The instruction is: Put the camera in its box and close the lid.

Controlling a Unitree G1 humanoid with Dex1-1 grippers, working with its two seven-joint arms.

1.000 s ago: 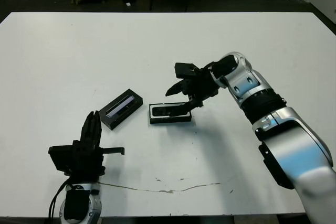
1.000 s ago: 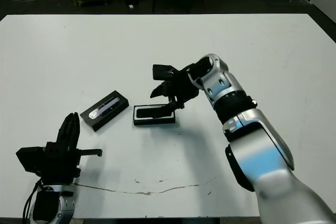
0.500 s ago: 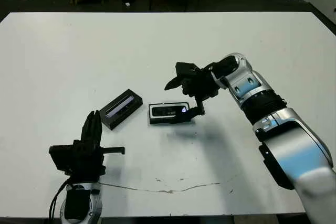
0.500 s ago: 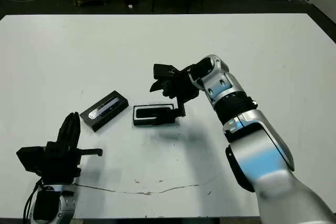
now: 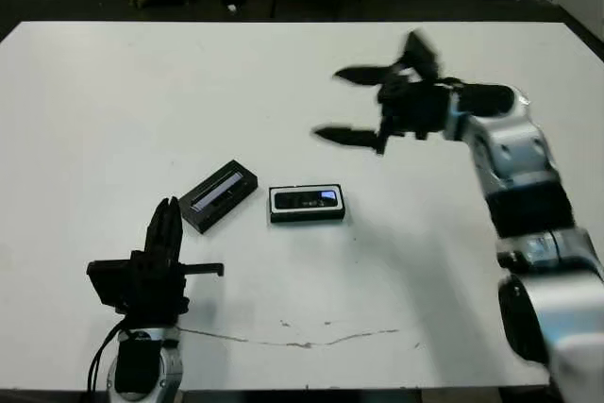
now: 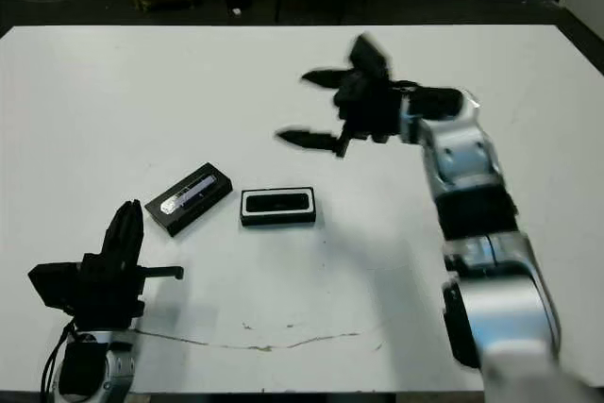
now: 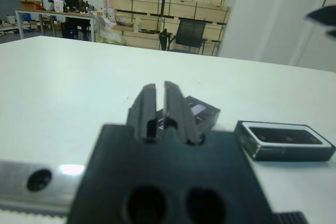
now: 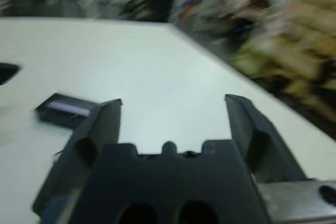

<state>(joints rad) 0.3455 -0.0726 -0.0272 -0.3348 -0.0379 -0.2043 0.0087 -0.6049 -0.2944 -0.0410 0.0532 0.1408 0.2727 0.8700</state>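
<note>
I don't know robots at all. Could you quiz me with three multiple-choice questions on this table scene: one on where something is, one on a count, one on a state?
1. Where is the camera?
A. Lying in the box
B. In the right pincer
C. On top of the lid

2. How many loose black items lie on the white table, counting the box with its contents as one?
A. One
B. Two
C. Four

3. How is the right pincer?
A. Shut on the lid
B. Shut on nothing
C. Open and empty

Answers:
1. A: the dark bar sits inside the white-lined box.
2. B: only the box and the lid beside it lie there.
3. C: its two fingers spread apart above the table, holding nothing.
</note>
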